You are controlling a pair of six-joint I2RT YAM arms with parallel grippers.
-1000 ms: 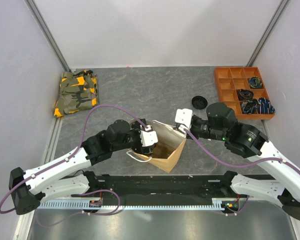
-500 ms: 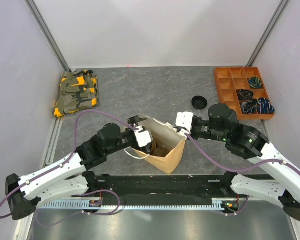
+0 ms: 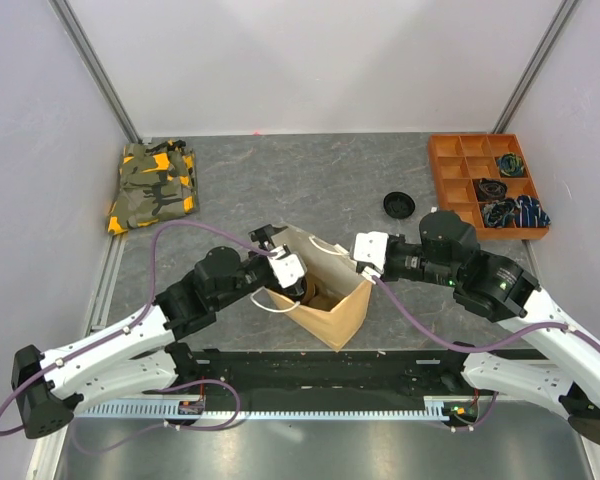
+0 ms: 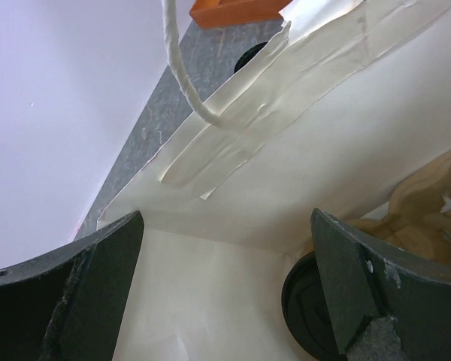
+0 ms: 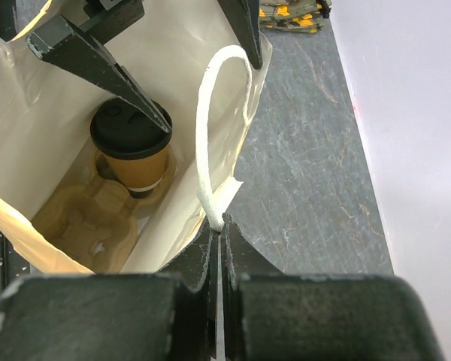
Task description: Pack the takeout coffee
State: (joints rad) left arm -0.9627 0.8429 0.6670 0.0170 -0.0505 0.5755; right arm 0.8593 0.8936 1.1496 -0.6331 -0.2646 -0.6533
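At table (image 3: 280, 170) centre, brown paper bag (image 3: 345, 310): I am seeing it standing open, holding the pulp carrier (image 5: 75, 226).
Orange tray (image 3: 440, 165): sitting far right, small dark items lying in some compartments.
Takeout coffee (image 5: 135, 165): standing upright in a carrier pocket, black lid on.
Left gripper (image 4: 225, 226): hanging spread wide in the bag mouth.
Right gripper (image 5: 218, 241): pinching the bag's white handle (image 5: 203, 135).

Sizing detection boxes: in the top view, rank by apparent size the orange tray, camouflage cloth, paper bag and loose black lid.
1. orange tray and paper bag: too alike to rank
2. camouflage cloth
3. black lid
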